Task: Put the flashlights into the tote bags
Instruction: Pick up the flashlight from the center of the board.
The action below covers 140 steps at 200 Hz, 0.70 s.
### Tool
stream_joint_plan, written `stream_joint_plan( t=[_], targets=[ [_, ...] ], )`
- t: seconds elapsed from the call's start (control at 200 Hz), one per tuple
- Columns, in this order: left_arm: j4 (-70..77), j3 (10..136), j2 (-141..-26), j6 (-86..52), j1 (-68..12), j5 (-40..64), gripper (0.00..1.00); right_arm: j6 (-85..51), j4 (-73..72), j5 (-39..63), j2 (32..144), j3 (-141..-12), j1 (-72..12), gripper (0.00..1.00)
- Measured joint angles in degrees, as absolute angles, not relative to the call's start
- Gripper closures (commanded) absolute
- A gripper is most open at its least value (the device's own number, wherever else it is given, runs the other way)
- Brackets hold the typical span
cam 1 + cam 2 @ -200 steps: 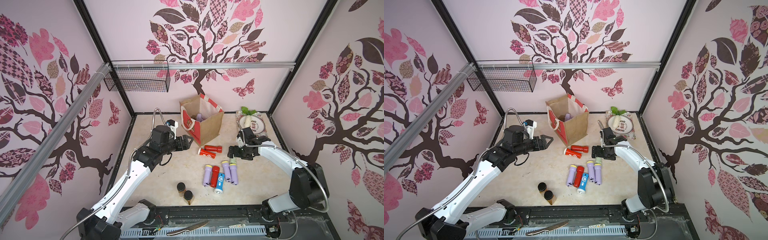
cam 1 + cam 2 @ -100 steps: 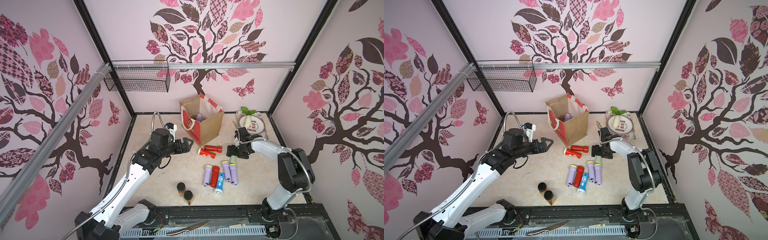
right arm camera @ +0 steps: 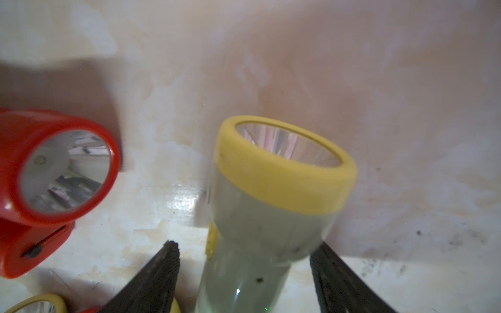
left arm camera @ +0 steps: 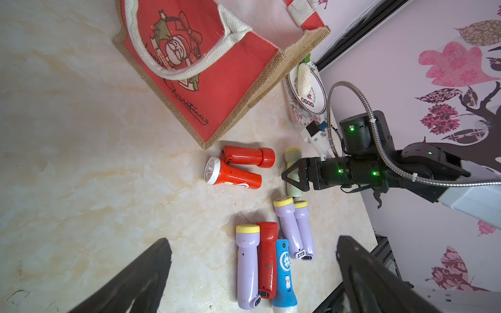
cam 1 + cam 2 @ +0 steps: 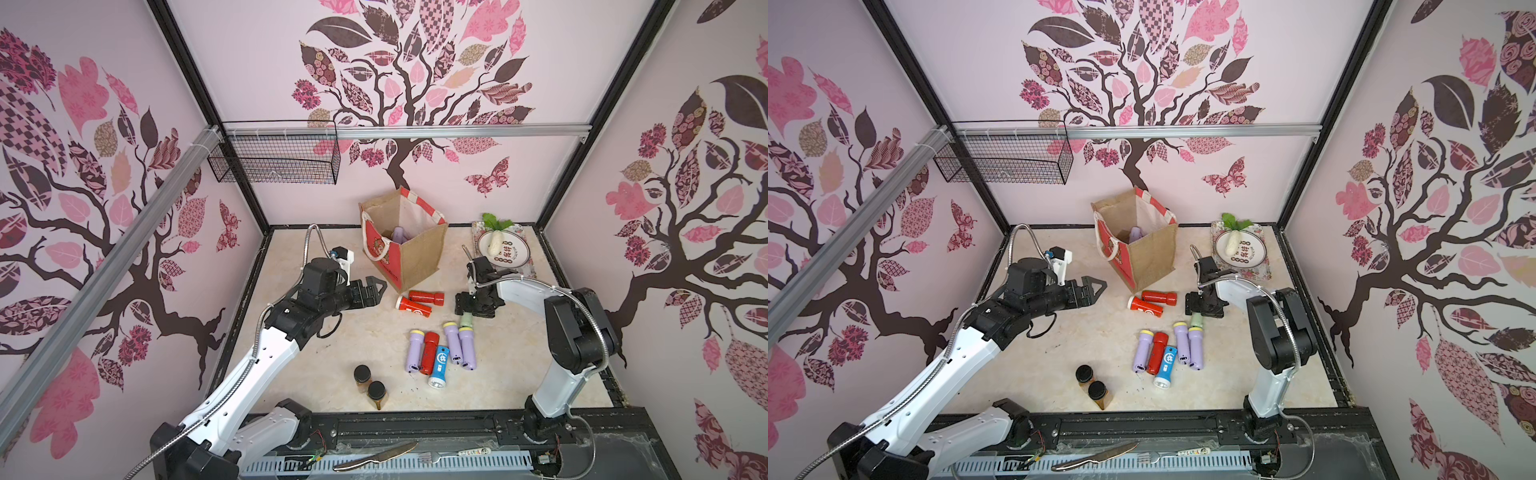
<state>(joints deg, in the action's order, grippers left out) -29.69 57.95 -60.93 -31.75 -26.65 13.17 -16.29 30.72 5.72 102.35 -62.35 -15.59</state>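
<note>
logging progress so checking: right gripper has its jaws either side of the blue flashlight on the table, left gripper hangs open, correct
Wrong colour: the right wrist view shows the right gripper with jaws either side of the pale green flashlight, not the blue flashlight. It is on the table, and the left gripper hangs open.

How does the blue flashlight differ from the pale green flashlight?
The blue flashlight carries a white emblem; the pale green flashlight has a yellow ring. The blue one lies free in a row; the green one lies between the right gripper's open jaws. Both lie on the table.
</note>
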Motion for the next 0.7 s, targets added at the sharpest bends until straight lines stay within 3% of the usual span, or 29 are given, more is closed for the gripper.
stream_joint_plan(
  t=[0.32, 0.7],
  targets=[
    [-29.7, 57.2, -60.9, -31.7, -26.7, 13.2, 0.02, -16.1, 30.1, 4.4, 102.7, -62.4, -15.6, 0.38],
    [-29.7, 56.9, -60.9, -31.7, -26.7, 13.1, 0.02, -15.0, 29.1, 2.5, 103.3, -62.4, -15.6, 0.61]
  ],
)
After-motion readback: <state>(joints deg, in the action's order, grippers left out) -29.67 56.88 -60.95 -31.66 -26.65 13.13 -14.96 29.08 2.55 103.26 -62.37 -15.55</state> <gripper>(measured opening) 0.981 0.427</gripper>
